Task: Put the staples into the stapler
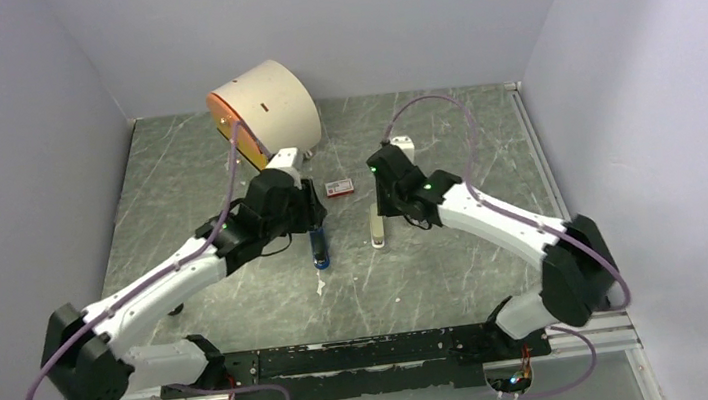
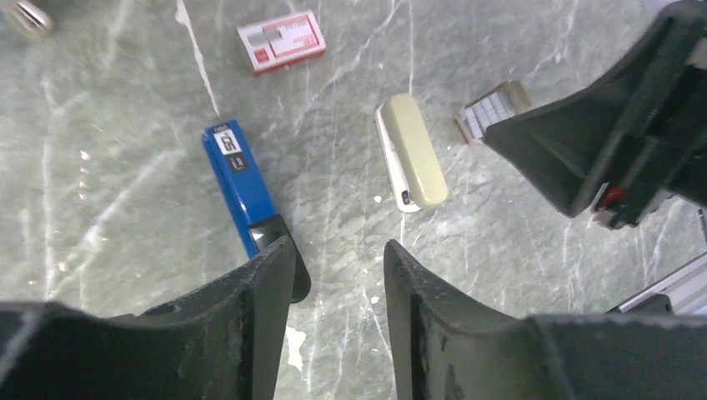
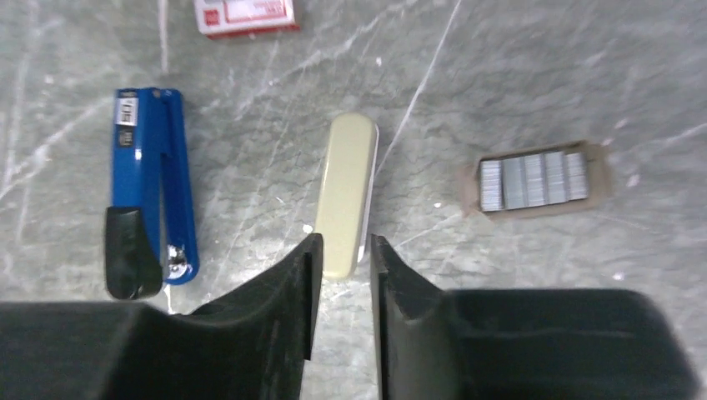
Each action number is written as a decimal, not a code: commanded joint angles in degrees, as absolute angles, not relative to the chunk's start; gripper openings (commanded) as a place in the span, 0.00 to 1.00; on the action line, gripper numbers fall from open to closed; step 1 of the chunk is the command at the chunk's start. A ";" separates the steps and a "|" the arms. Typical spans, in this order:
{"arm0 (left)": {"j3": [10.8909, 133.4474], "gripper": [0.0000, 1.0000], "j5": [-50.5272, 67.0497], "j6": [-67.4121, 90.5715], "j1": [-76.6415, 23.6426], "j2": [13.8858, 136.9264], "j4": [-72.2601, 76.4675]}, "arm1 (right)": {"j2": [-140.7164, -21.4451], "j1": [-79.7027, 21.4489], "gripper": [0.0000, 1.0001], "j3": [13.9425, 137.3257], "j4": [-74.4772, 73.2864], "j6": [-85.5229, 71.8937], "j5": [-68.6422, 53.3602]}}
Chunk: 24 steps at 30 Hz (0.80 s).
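Note:
The blue stapler (image 2: 242,179) lies flat on the table, its black end just ahead of my left finger. My left gripper (image 2: 338,250) hovers over bare table to the right of that end, open and empty. Seen from the right wrist, the stapler (image 3: 154,179) lies at the left. The staples (image 3: 534,179), several silvery strips in a brown tray, sit at the right. My right gripper (image 3: 343,242) hangs above the near end of a cream stapler (image 3: 348,196), its jaws a narrow gap apart with nothing between them. The overhead view has both grippers (image 1: 311,215) (image 1: 384,191) over mid-table.
A red and white staple box (image 2: 279,40) lies beyond the two staplers. A beige cylinder (image 1: 264,110) on its side stands at the back left. Grey walls close the table on three sides. The right arm (image 2: 617,142) looms at the right of the left wrist view.

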State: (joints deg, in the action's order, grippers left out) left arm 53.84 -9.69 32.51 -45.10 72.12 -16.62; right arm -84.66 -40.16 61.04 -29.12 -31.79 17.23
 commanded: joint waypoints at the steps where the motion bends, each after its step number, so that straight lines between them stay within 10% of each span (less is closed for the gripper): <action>1: 57.62 0.59 -16.78 27.17 -45.18 63.86 -21.61 | -74.77 -40.17 0.38 62.70 -32.29 -29.62 24.20; 13: 75.06 0.84 -36.63 19.83 -45.18 48.35 -45.81 | -52.51 -40.17 0.99 70.59 -45.11 -29.51 43.57; 24: 81.30 0.97 -38.63 18.74 -45.18 41.53 -51.35 | -46.72 -40.17 1.00 75.49 -50.17 -28.35 45.62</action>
State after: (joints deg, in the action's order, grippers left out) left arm 81.41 -37.21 20.12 -45.10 41.63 -47.48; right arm -46.50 -40.18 74.63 -46.89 -28.64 43.59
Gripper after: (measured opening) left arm 0.965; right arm 0.997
